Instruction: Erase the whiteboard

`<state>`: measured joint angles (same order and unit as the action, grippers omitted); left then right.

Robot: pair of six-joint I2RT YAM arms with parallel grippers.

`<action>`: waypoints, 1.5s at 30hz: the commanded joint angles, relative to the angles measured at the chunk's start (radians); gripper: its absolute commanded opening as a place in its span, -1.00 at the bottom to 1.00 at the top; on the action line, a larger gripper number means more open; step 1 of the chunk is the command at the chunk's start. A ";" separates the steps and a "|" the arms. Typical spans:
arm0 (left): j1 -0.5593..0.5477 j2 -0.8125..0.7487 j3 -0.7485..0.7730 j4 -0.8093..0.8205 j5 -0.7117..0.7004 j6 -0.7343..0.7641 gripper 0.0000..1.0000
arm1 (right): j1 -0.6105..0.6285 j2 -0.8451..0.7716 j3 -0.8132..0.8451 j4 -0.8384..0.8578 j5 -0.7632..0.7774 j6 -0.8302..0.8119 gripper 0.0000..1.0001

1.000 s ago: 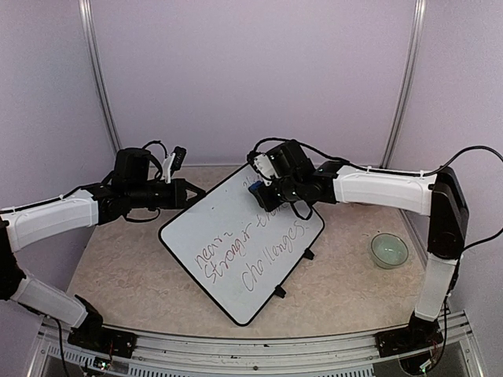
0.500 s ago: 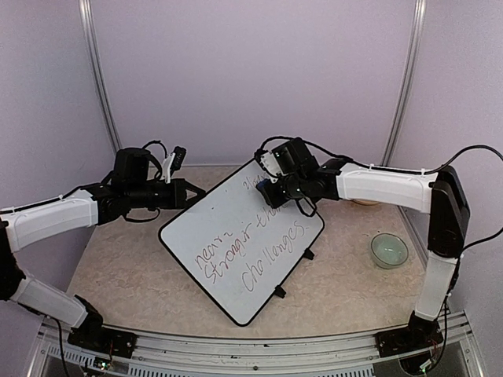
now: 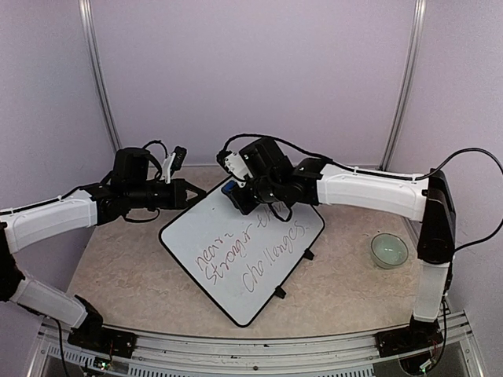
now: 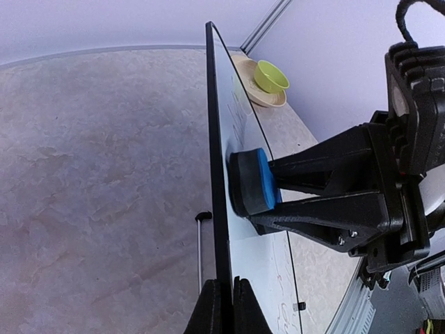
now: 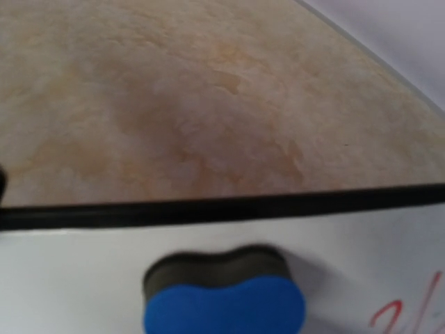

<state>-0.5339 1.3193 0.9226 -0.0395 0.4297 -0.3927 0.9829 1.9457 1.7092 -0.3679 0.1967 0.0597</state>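
Note:
The whiteboard (image 3: 189, 232) stands tilted on the table, with red and purple handwriting across its lower half. My left gripper (image 3: 189, 192) is shut on the board's black frame (image 4: 216, 229) at its left edge; in the left wrist view its fingertips (image 4: 224, 282) pinch the frame from both sides. My right gripper (image 3: 235, 196) is shut on a blue eraser (image 3: 227, 189) with a dark felt face. The eraser (image 4: 252, 182) is pressed flat against the white surface near the upper edge. In the right wrist view the eraser (image 5: 224, 303) sits just below the frame (image 5: 222, 207); the fingers are hidden there.
A pale green bowl (image 3: 389, 250) sits at the table's right. A small yellow-green bowl (image 4: 271, 75) rests on a tan plate (image 4: 259, 96) beyond the board. The thin wire stand (image 4: 199, 257) props the board from behind. Walls enclose the table.
My right gripper has slid the eraser leftward along the board's upper part, and red marks there still show. The left arm and the board have not moved.

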 commanded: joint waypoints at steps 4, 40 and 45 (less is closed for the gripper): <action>-0.012 -0.031 0.007 -0.020 0.038 0.020 -1.00 | -0.040 0.083 0.090 -0.132 0.215 0.017 -0.56; -0.006 -0.016 0.008 -0.018 0.047 0.020 -1.00 | -0.099 0.108 0.058 -0.122 0.224 0.010 -0.57; -0.006 -0.012 0.010 -0.019 0.051 0.020 -1.00 | -0.099 0.120 0.074 -0.123 0.223 -0.007 -0.57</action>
<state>-0.5285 1.3174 0.9226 -0.0582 0.4061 -0.3927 0.8673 2.0163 1.7657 -0.4355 0.4198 0.0456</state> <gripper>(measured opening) 0.050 0.225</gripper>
